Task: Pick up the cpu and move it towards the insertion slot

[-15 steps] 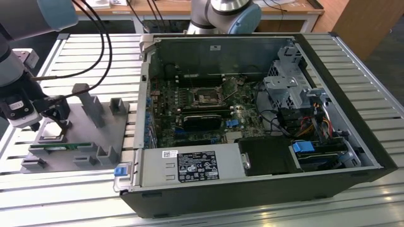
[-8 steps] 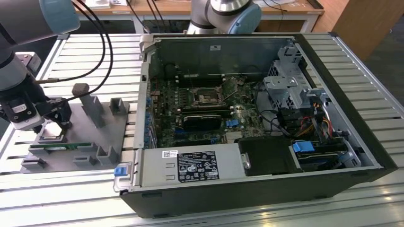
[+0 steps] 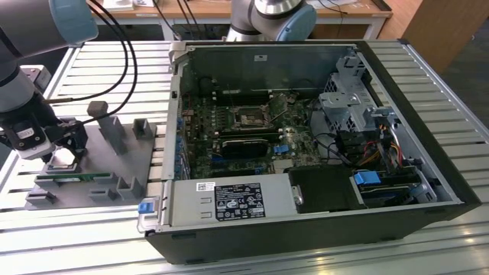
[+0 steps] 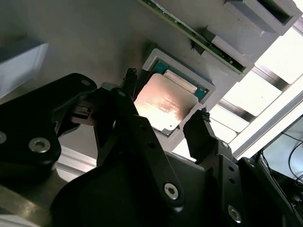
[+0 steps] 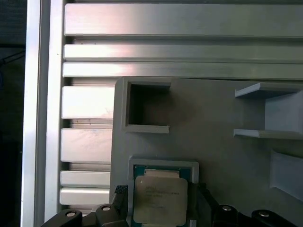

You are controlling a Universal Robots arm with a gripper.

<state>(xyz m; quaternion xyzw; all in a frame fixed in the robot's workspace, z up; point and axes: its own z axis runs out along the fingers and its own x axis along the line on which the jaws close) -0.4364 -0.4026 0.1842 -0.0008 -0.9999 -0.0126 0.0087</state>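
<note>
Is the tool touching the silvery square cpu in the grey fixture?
Apart. In the first wrist view the tool straddles the silvery square cpu, with grey fixture rim showing between them.

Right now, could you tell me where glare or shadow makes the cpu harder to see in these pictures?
In the second wrist view a warm glare washes the cpu lid and the table slats beyond it are blown white; in the first wrist view the cpu is evenly lit; in the exterior view the insertion slot sits dim inside the computer case.
</note>
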